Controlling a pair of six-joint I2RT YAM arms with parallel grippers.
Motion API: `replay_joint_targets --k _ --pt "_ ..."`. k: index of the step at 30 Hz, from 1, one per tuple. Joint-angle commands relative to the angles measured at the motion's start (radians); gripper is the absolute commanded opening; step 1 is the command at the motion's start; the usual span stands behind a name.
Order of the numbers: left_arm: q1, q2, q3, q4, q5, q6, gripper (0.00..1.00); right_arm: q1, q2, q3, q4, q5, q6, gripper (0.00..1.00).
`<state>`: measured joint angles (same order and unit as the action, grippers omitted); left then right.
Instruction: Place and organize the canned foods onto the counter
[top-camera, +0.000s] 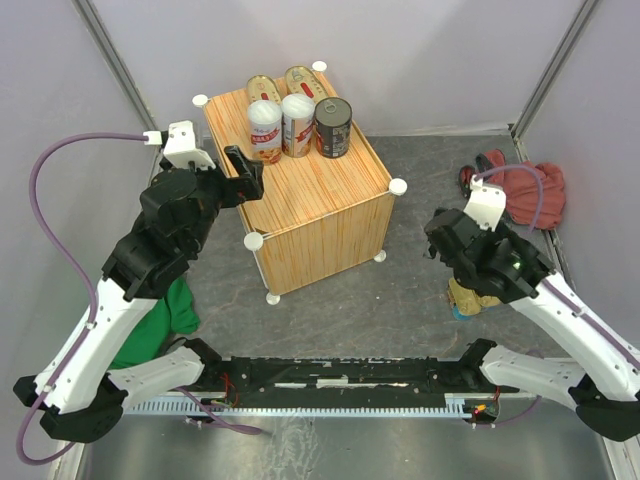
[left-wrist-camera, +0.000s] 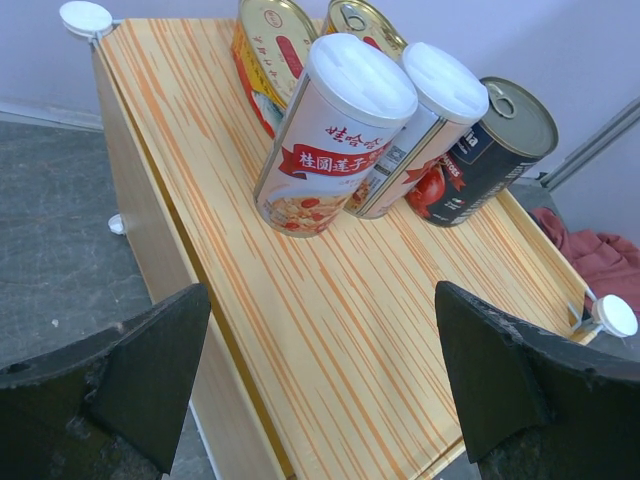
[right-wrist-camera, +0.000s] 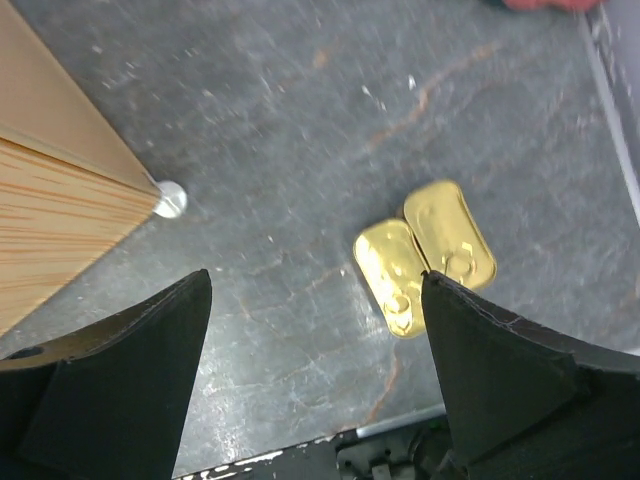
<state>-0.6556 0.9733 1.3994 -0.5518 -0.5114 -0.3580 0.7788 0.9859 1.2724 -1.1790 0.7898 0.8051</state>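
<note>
The counter (top-camera: 310, 195) is a wood-grain box with white knobs. At its far end stand five canned foods: two oval gold tins (top-camera: 262, 88) (top-camera: 302, 80), two tall white-lidded cans (top-camera: 265, 130) (top-camera: 297, 124) and a dark round can (top-camera: 333, 127). My left gripper (top-camera: 245, 168) hovers open over the counter's near left part (left-wrist-camera: 330, 320), empty, a short way from the nearest tall can (left-wrist-camera: 335, 140). Two rectangular gold tins (right-wrist-camera: 392, 275) (right-wrist-camera: 450, 232) lie side by side on the floor. My right gripper (right-wrist-camera: 315, 390) hangs open above them, holding nothing.
A red cloth (top-camera: 530, 190) lies by the right wall, and a green cloth (top-camera: 160, 320) lies under my left arm. The counter's corner and a knob foot (right-wrist-camera: 170, 198) are to the left of my right gripper. A black rail (top-camera: 340, 375) runs along the near edge.
</note>
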Motion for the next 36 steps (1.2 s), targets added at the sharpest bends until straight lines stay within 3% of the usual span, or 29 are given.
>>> replay_joint_targets --k 1,7,11,22,36 --pt "0.007 -0.012 0.009 0.021 0.046 -0.049 0.99 0.002 -0.029 -0.101 -0.102 -0.007 0.273 0.93" --pt "0.007 -0.017 0.012 0.023 0.064 -0.058 0.99 0.001 -0.037 -0.205 -0.167 -0.021 0.492 0.95" --pt "0.007 -0.024 0.006 0.022 0.068 -0.061 0.99 -0.009 -0.042 -0.272 -0.119 -0.054 0.528 0.94" --pt "0.007 -0.028 0.011 0.015 0.071 -0.065 0.99 -0.129 -0.029 -0.467 0.116 -0.230 0.487 0.82" --pt "0.007 -0.029 0.007 0.003 0.046 -0.057 0.99 -0.348 0.091 -0.504 0.289 -0.298 0.328 0.74"
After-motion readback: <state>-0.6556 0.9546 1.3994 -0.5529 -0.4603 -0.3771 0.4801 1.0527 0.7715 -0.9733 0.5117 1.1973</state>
